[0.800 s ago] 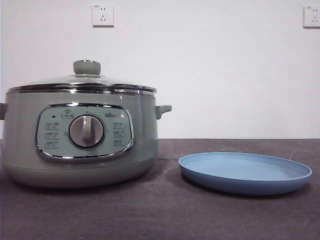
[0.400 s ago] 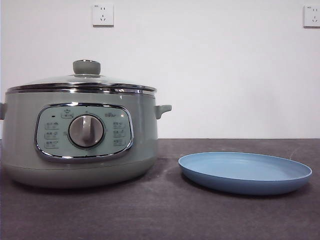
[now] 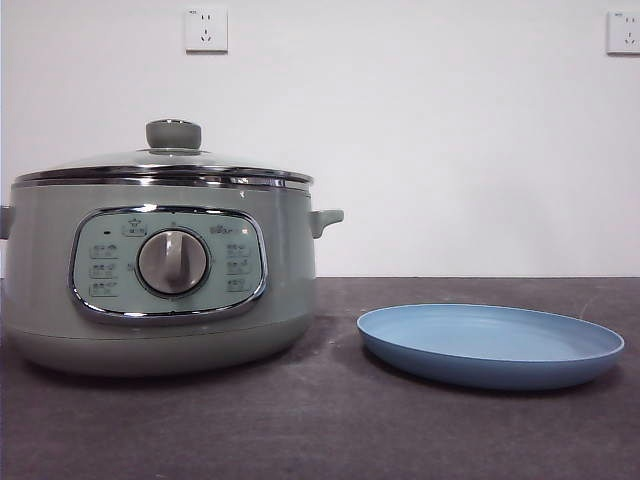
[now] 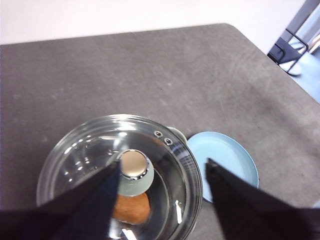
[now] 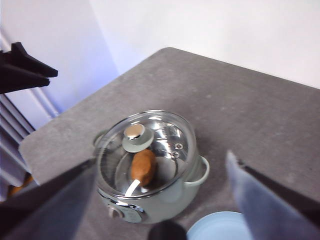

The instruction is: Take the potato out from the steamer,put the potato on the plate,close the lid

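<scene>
The lid is sitting closed on the steamer, the potato lying inside under the glass. The plate is resting just beside, at the steamer's three o'clock. Both the left gripper and right gripper are hanging high above, jaws spread apart.

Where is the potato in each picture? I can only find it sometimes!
Front view: not visible; the steamer wall hides it.
Left wrist view: the potato lies inside the steamer, under the glass lid, beside the knob.
Right wrist view: the potato shows through the lid, just below the knob.
Shared landmark: the lid's pale green knob, seen in all three views.
</scene>
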### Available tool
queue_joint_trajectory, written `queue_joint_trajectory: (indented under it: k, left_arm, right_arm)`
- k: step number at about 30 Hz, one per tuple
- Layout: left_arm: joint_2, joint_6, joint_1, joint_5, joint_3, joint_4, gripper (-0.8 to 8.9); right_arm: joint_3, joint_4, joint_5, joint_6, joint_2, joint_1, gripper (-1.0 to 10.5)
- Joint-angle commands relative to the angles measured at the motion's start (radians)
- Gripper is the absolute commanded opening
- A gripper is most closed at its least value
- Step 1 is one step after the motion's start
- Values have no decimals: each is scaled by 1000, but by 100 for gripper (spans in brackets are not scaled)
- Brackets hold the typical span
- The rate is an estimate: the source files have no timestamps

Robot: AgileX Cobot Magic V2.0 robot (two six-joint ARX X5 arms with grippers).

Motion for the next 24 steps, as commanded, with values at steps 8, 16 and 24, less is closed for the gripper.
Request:
queue_joint_trajectory:
  k: [8,16,24]
  left_arm:
    - [106,15,-135,-144,6,42,471]
    - [251,19,-250,-338,6,50,471]
    - [398,21,-299,-409,6,64,471]
  right_arm:
    - [6,-11,19,-8,0,12,598]
    - [5,-40,20,-8,0,12,597]
    - [6,-61,69,-8,0,13,597]
